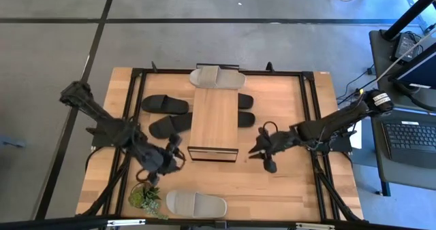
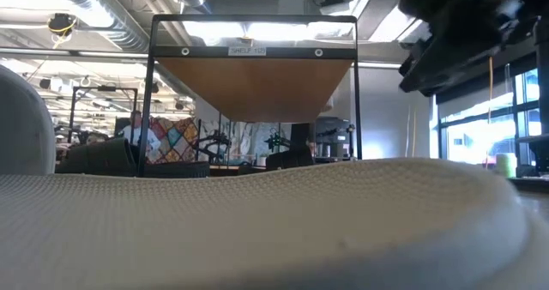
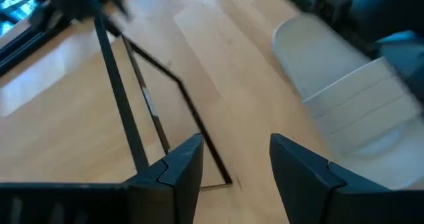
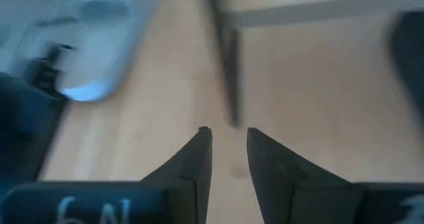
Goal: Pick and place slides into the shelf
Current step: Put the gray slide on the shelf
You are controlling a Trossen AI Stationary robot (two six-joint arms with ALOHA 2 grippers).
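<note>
The shelf (image 1: 214, 121) stands mid-table (image 1: 286, 182), plank top up, dark frame below. A beige-grey slide (image 1: 216, 77) lies at the shelf's far end, partly on the plank. Two black slides (image 1: 165, 105) lie on the table to the shelf's left; two more black slides (image 1: 245, 120) show at its right edge, partly under the plank. A second beige-grey slide (image 1: 196, 203) lies near the front table edge, beside a small potted plant (image 1: 146, 197). Left pincer (image 1: 174, 152) is near the shelf's front left corner, fingers parted, empty; the left wrist view shows bare table between its fingers (image 3: 179, 168). Right pincer (image 1: 262, 148) is off the shelf's front right corner, fingers (image 4: 199, 151) narrowly parted, gripping nothing.
</note>
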